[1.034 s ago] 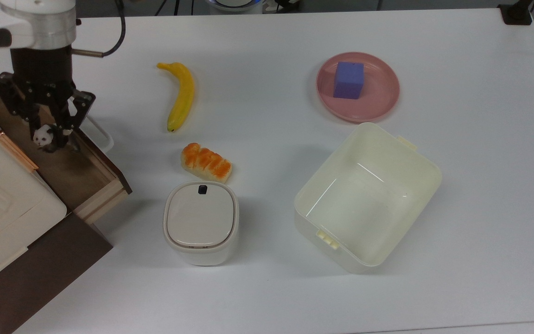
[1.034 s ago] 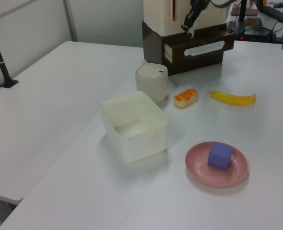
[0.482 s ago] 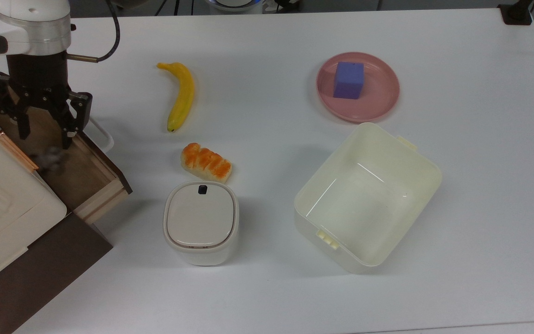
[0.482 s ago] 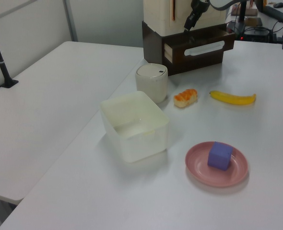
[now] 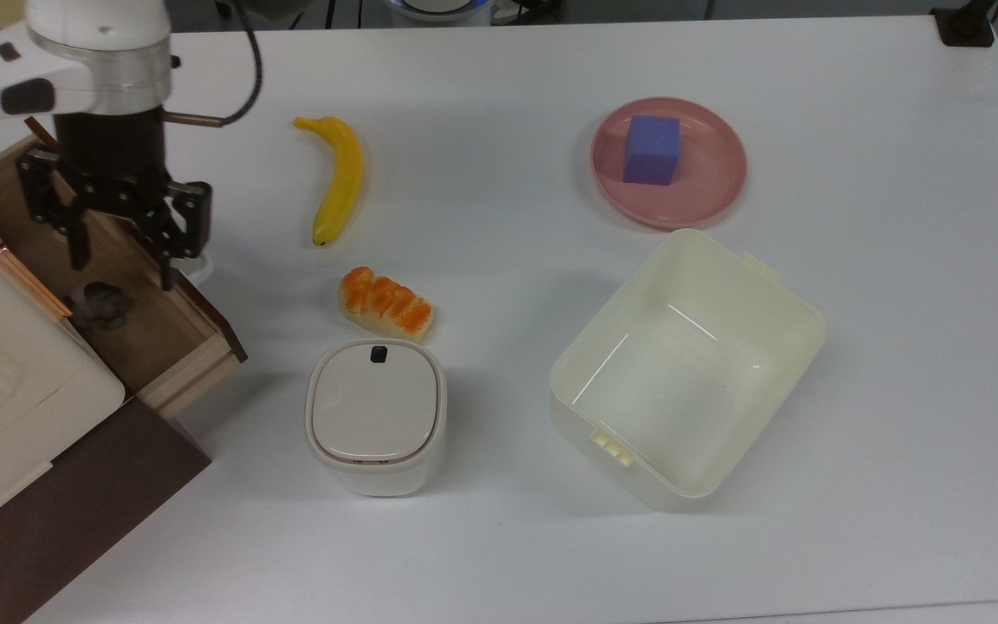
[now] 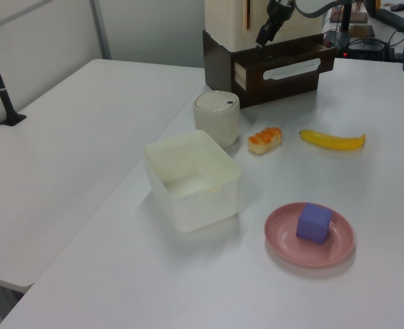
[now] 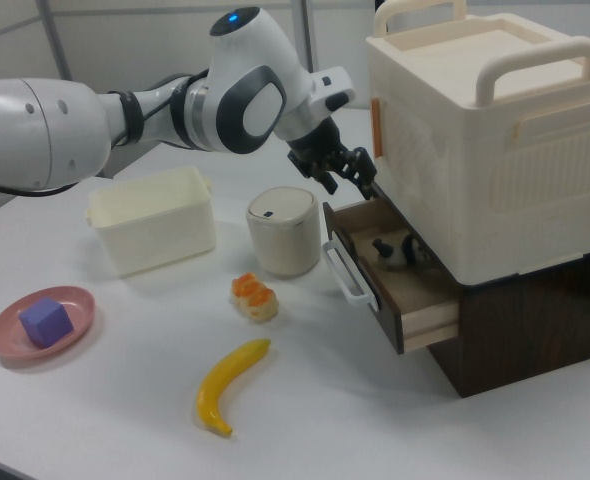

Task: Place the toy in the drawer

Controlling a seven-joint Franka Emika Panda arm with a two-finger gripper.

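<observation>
Toy: small black-and-white panda toy (image 7: 395,250) lies on the floor of the open drawer (image 7: 407,295), in the part nearest the cabinet body. In the top view it reads as a dark blurred shape (image 5: 103,299) on the wood floor.

Drawer: pulled out of the dark brown cabinet (image 7: 535,315); light wood walls, dark front panel, white loop handle (image 7: 343,272). Top view places the drawer (image 5: 148,334) at the frame's left edge, under the cream crate (image 7: 485,130) that sits on the cabinet.

Gripper: gripper (image 5: 120,260) hangs above the drawer with its jaws spread and nothing between them. In the top view the toy lies just below the gap between the two fingertips, apart from both. In the right view the gripper (image 7: 350,180) is up and to the right view's left of the toy, clear of it. Left view shows the gripper (image 6: 265,33) above the drawer front.

Toy vs gripper: no contact; toy rests free on the drawer floor.

Table: white table (image 5: 854,451) carries the rest.

Near the drawer: yellow banana (image 5: 339,178), orange bread loaf (image 5: 385,303), lidded cream canister (image 5: 375,414).

Further off: open cream tub (image 5: 776,295), empty; pink plate (image 5: 707,186) with purple cube (image 5: 651,149) on it, at the top view's upper right.
</observation>
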